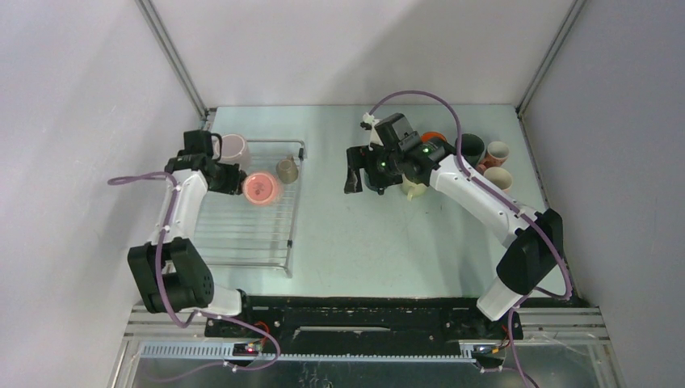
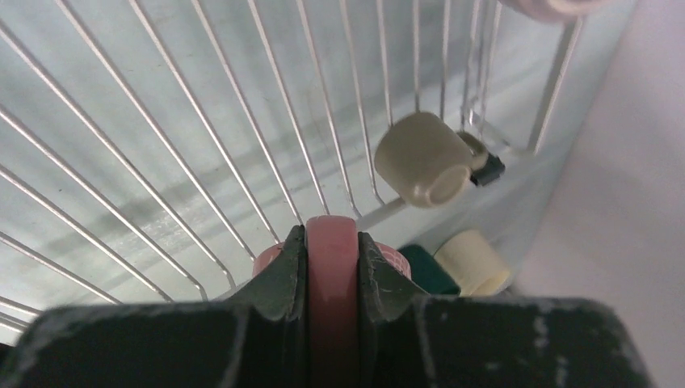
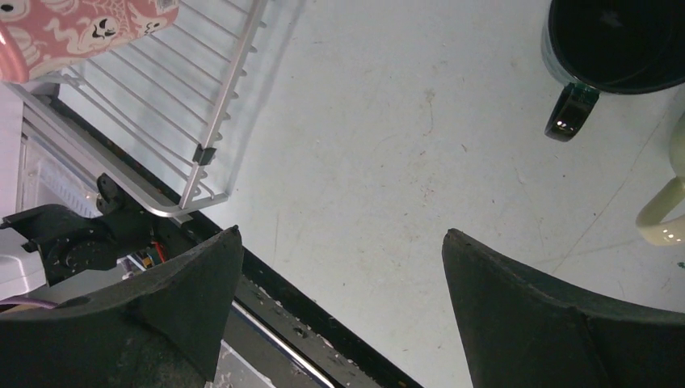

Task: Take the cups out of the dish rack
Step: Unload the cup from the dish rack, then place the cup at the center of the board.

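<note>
Your left gripper [image 2: 331, 246] is pinching the speckled pink cup [image 1: 262, 187] by its pink handle, over the far end of the dish rack [image 1: 242, 234], just beside the beige cup [image 1: 287, 168]. The hold looks thin, so lift straight up past the rack's rim, then carry the cup slowly right toward the unloaded cups [image 1: 489, 162]. Your right gripper [image 3: 341, 236] hangs spread wide and empty above the table [image 1: 363, 242].

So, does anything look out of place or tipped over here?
The beige cup in the far right corner of the rack seems tipped on its side, not upright. Nothing spilled or broken shows.
</note>
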{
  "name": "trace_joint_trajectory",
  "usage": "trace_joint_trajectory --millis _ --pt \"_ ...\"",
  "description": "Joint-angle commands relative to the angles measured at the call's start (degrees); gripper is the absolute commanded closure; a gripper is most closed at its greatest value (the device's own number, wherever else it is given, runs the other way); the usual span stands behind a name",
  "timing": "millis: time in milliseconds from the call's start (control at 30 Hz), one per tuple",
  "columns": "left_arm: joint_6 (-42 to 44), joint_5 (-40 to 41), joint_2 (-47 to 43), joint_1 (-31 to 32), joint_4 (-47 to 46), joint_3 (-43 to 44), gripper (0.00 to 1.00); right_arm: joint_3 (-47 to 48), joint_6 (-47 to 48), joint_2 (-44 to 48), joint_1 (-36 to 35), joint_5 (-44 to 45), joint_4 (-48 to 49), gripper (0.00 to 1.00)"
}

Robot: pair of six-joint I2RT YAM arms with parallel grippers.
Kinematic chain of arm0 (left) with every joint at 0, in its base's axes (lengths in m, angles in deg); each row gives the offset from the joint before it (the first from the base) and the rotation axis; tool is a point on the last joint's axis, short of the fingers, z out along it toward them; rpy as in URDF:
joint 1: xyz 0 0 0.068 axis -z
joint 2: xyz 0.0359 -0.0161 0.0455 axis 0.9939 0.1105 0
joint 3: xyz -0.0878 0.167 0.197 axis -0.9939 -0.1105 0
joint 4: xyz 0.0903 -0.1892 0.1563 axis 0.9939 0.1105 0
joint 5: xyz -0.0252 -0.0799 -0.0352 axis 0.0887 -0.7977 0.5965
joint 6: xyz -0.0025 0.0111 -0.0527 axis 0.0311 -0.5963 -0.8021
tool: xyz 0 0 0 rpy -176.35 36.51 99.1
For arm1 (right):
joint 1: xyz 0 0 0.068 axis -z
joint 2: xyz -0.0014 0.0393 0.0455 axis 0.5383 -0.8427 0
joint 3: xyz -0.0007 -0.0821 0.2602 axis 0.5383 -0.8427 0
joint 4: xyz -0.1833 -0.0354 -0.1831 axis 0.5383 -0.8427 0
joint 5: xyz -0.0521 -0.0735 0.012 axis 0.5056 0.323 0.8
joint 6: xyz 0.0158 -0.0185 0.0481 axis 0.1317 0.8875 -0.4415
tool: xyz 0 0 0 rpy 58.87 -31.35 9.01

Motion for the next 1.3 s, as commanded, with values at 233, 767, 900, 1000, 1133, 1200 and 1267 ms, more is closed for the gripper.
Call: trace_joint_trajectory --millis 233,767,900,1000,1133,1200,1267 --pt "13.71 -10.38 -5.41 5.83 1.65 12.75 1.0 1.27 0.0 1.17 0.07 -10.67 9.65 0.0" --pt "15.15 -22.96 -0.75 17.8 -4.97 20.26 1.0 -3.05 -9.87 -1.67 7.68 -39.03 38.18 0.0" --pt "14.45 -25.03 0.32 20.04 -7.69 20.87 1.0 -4.8 -12.95 -2.85 9.66 -44.19 43.97 0.0" --pt "13.62 -26.32 0.8 21.15 -10.24 21.0 1.0 -5.39 -13.32 -3.32 10.23 -45.97 45.41 0.0" --pt "13.47 -27.3 1.92 22.73 -12.08 21.96 1.0 -6.76 -15.69 -3.49 10.31 -48.32 48.95 0.0" --pt "13.12 -27.64 2.45 23.56 -13.34 22.21 1.0 -7.72 -18.75 -3.86 10.15 -49.99 52.88 0.0" --pt "13.04 -28.06 2.99 24.19 -14.22 22.55 1.0 -8.66 -22.89 -4.43 9.75 -52.14 57.78 0.0"
